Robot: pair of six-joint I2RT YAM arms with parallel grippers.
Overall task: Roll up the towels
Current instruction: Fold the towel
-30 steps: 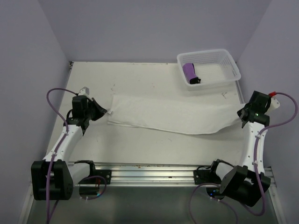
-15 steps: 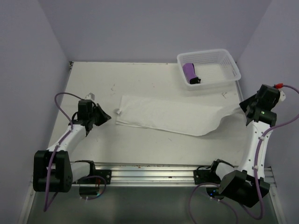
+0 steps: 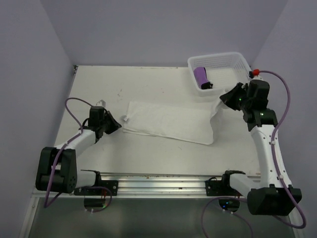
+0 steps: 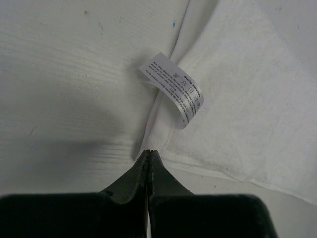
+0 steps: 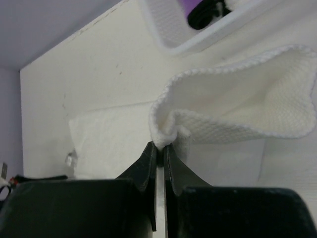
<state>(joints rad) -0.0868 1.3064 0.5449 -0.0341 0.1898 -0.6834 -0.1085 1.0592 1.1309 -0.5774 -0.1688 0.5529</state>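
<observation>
We held the white towel (image 3: 168, 121) by a corner.
Our right fingers (image 5: 140, 173) gripped it above the desk (image 3: 148, 148); our left fingers (image 4: 130, 179) were closed, empty, near its tag (image 4: 173, 91).

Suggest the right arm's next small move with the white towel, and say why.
Probably carry the right pincer leftward and lower, laying the pinched end over the flat part. It is shut on the right end of the towel, held off the table and curled over; the rest lies flat. The left pincer is shut, empty, beside the tag at the left edge.
</observation>
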